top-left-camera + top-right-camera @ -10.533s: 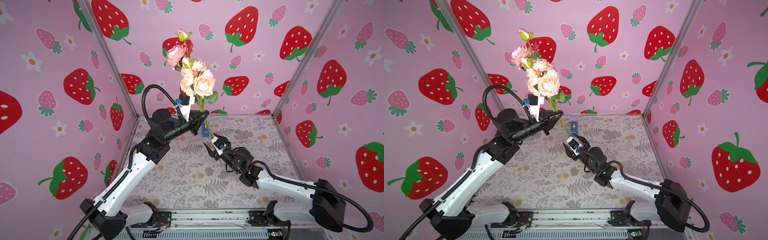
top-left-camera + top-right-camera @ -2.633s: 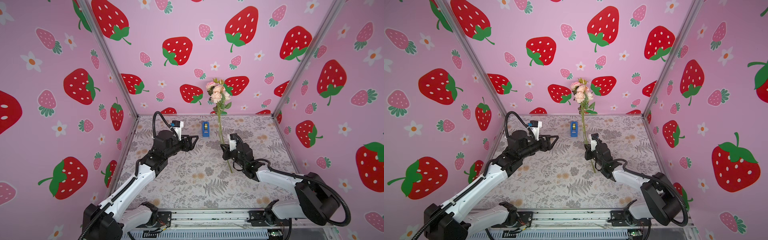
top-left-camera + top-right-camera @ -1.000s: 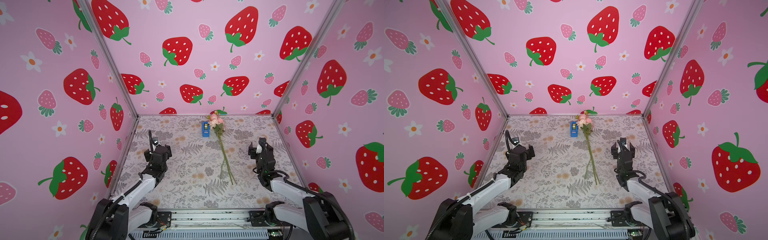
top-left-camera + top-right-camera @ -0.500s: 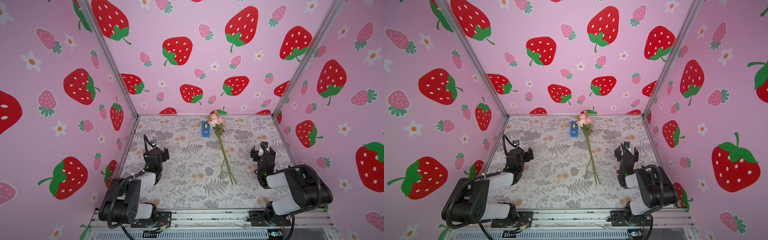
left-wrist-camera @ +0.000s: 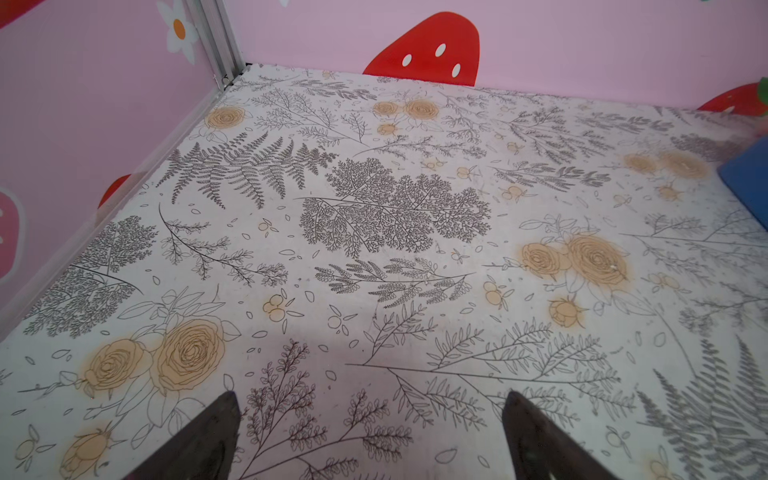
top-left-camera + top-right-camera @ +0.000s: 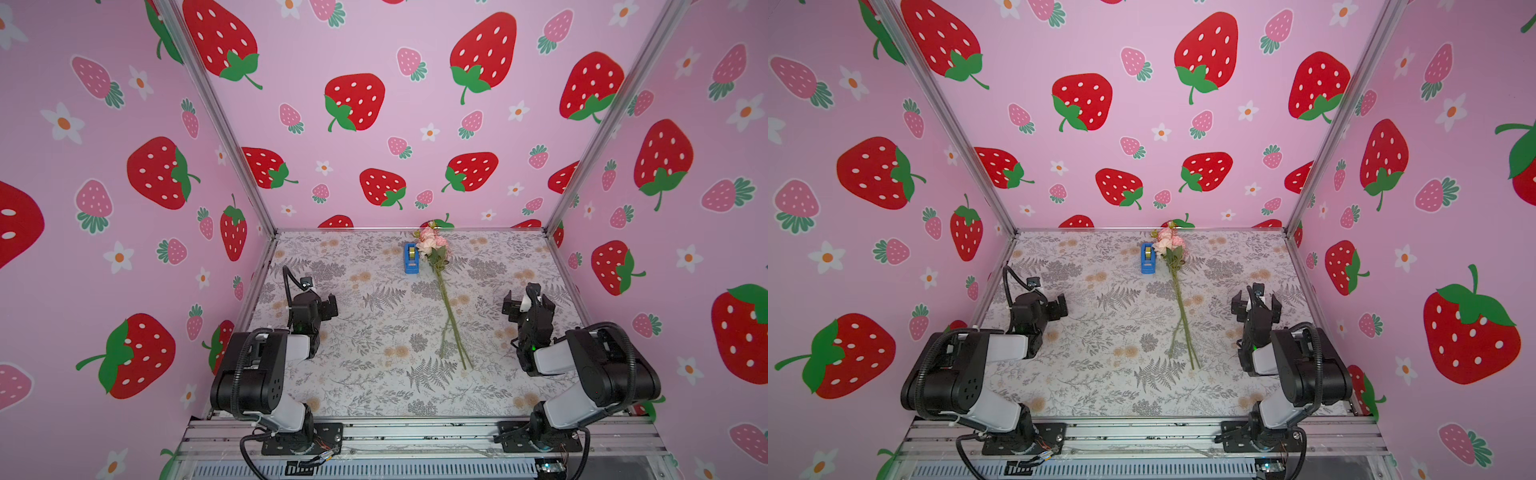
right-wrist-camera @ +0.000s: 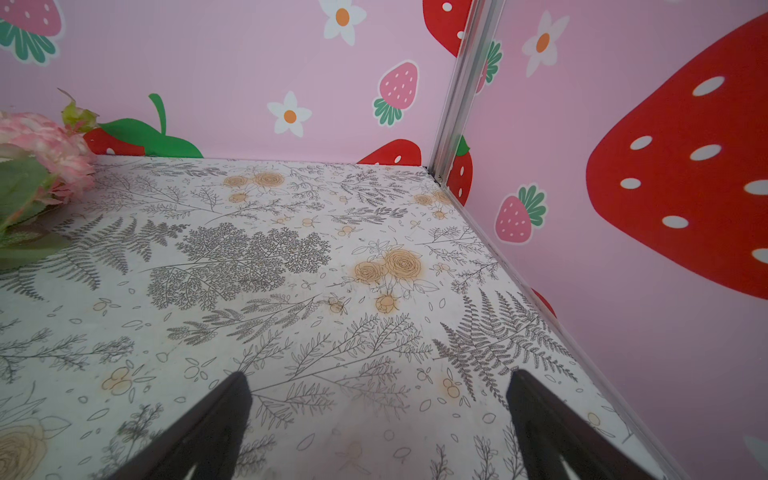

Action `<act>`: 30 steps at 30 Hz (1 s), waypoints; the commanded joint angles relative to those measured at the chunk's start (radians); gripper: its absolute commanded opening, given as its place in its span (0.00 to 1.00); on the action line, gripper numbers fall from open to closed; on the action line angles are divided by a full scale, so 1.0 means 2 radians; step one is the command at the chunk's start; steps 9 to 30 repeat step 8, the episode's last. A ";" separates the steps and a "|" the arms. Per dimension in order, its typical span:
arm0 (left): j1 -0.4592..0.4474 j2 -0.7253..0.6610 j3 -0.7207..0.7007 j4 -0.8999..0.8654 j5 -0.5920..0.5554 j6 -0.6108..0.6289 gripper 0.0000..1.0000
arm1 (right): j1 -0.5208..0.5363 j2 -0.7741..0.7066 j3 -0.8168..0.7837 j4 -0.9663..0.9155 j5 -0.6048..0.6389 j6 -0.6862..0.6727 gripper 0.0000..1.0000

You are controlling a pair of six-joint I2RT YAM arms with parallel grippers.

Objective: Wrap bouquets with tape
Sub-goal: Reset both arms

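Status:
- Bouquet [image 6: 445,296] [image 6: 1179,297] lies flat on the counter [image 6: 374,332], just off centre toward 3 o'clock. Nothing is holding it.
- Blooms point to 12 o'clock and almost reach the back wall. The stems run down toward 5 o'clock and splay apart at the cut ends.
- Blue dispenser [image 6: 410,264] [image 6: 1147,264] stands just beside the blooms on their 9 o'clock side. I can't tell whether they touch. The yellowish tape [image 6: 411,251] sits in its top.
- Left end effector [image 5: 370,401] is at about 8 o'clock on the counter [image 6: 1050,305]. Its jaws are spread wide with only bare counter print between them. One corner of the dispenser [image 5: 748,178] shows at the edge of its wrist view.
- Right end effector [image 7: 379,376] is at about 4 o'clock [image 6: 1255,301]. Its jaws are also spread wide with nothing between them. A pink bloom and leaves of the bouquet [image 7: 45,145] show at the edge of its wrist view.
- Both end effectors are low over the counter and well apart from the bouquet, which lies between them.
- Both arms are folded back toward the 6 o'clock rail.
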 commanded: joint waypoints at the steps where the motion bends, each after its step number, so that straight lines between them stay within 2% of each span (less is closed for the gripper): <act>1: -0.001 -0.006 0.012 0.008 0.008 0.009 0.99 | -0.002 -0.002 0.007 0.012 -0.001 0.005 1.00; 30: -0.001 -0.006 0.013 0.008 0.008 0.009 0.99 | -0.007 -0.003 0.007 0.012 -0.011 0.006 1.00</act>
